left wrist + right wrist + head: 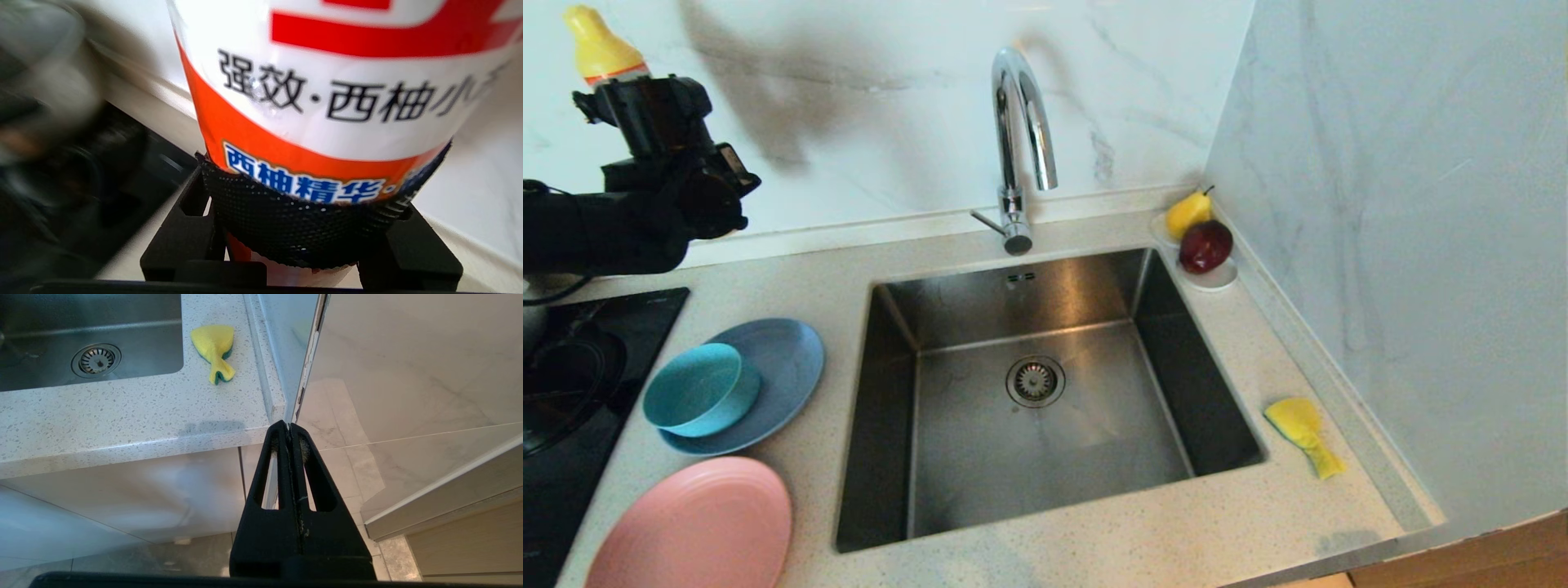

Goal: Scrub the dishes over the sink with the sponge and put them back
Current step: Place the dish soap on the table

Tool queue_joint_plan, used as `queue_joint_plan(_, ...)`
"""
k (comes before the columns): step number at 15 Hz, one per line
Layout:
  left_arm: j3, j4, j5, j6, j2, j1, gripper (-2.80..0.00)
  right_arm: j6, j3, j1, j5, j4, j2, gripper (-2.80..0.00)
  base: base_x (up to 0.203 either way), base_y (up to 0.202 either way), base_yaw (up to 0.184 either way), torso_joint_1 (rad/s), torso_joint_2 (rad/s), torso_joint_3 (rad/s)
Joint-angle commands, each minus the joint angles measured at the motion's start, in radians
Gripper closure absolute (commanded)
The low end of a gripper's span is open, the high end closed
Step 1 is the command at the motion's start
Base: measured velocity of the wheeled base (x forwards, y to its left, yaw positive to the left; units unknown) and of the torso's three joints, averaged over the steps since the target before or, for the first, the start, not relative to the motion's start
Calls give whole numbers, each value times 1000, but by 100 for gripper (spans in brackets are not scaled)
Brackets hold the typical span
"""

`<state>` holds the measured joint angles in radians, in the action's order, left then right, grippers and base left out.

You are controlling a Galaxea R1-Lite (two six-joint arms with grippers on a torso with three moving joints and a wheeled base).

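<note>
up left: our left gripper (304, 228) – jaws clamped on a bottle (327, 90)
right gripper (291, 430): jaws pressed together, off the counter's edge
sponge (1303, 433): right of sink (1045, 392)
dishes (727, 392): left – bowl on blue plate

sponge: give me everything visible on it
The sponge is small, yellow foam with a dark green scouring layer showing along its edge. It looks squeezed and twisted: one end fans out wide, the other is pinched narrow. It lies flat on the speckled countertop to the right of the sink, near the side wall but apart from both. Nothing else touches it; no gripper is near it.
</note>
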<state>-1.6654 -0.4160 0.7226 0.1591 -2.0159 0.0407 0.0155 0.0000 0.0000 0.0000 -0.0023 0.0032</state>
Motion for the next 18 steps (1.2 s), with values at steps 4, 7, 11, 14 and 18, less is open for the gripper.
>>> queue_joint_plan(4,-128,-12,40,0,-185,-82,0,0,0,0,0,-1,0,0,0,0,0,0,0,0)
queue_joint_plan(7,-199,-12,66,-3,-257,-124,0,0,0,0,0,-1,0,0,0,0,0,0,0,0)
queue_joint_plan(11,-249,-41,81,-16,-331,-169,0,0,0,0,0,-1,0,0,0,0,0,0,0,0)
queue_joint_plan(14,-249,-106,81,-48,-370,-175,0,0,0,0,0,-1,0,0,0,0,0,0,0,0)
queue_joint_plan(18,-254,-212,76,-104,-411,-173,0,0,0,0,0,-1,0,0,0,0,0,0,0,0)
